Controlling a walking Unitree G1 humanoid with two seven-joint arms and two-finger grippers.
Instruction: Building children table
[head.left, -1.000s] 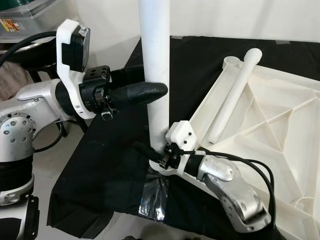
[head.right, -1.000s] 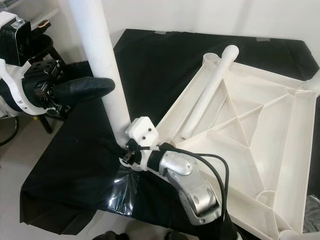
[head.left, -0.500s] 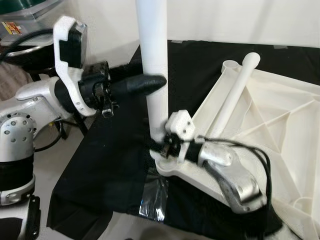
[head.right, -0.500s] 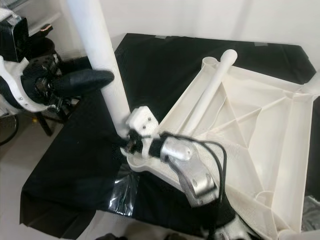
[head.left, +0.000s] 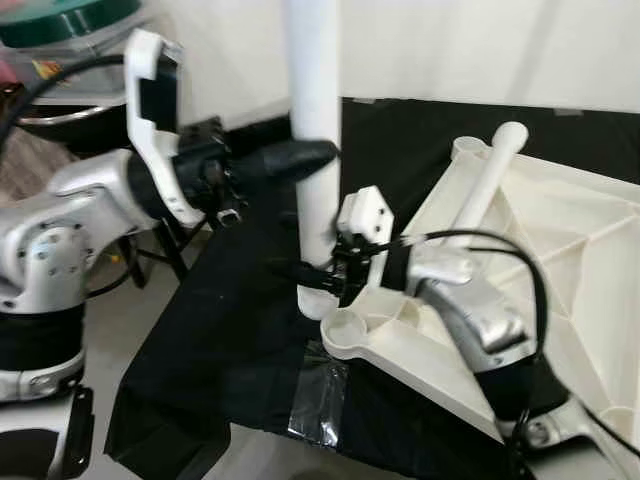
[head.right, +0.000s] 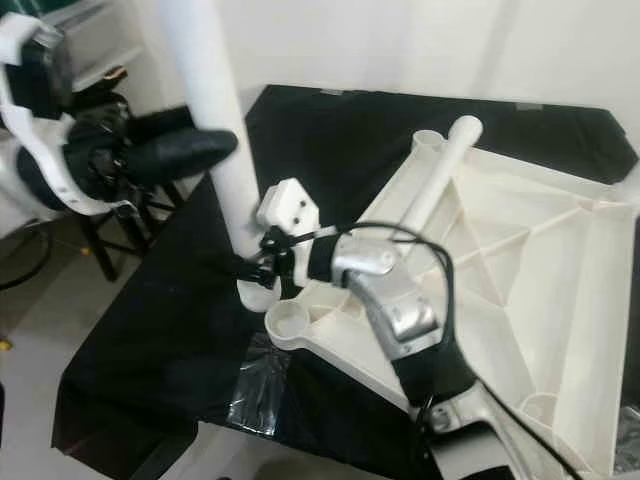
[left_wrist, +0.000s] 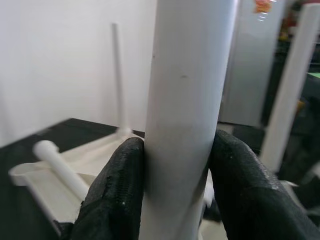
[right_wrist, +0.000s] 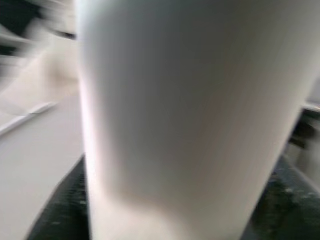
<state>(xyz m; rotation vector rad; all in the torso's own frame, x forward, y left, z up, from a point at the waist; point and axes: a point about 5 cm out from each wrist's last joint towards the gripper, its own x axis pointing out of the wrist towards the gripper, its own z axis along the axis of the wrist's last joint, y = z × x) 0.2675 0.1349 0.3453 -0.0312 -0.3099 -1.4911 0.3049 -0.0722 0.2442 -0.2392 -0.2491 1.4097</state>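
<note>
Fingers of left gripper clamped on either side of upright white leg, pressed flat against it, high up the tube. Seen from the head, came in from the robot's left, black tips wrapped round the leg's front. Right gripper down low at the leg's foot, reached across from the right; dark fingers flanked the tube close on both sides in the blurred wrist view, looked closed on it, contact not sharp enough to swear by. Leg held vertical, foot in the air above black cloth, just beside the empty round socket at the near corner of the upturned white tabletop. Foot not in that socket. Tabletop lay underside up on the cloth, ribs showing, tilted across to the right. Second leg lay loose along its left rim, rounded end by the far corner socket. Patch of clear tape on the cloth below the near corner. Green-lidded bin back left.
</note>
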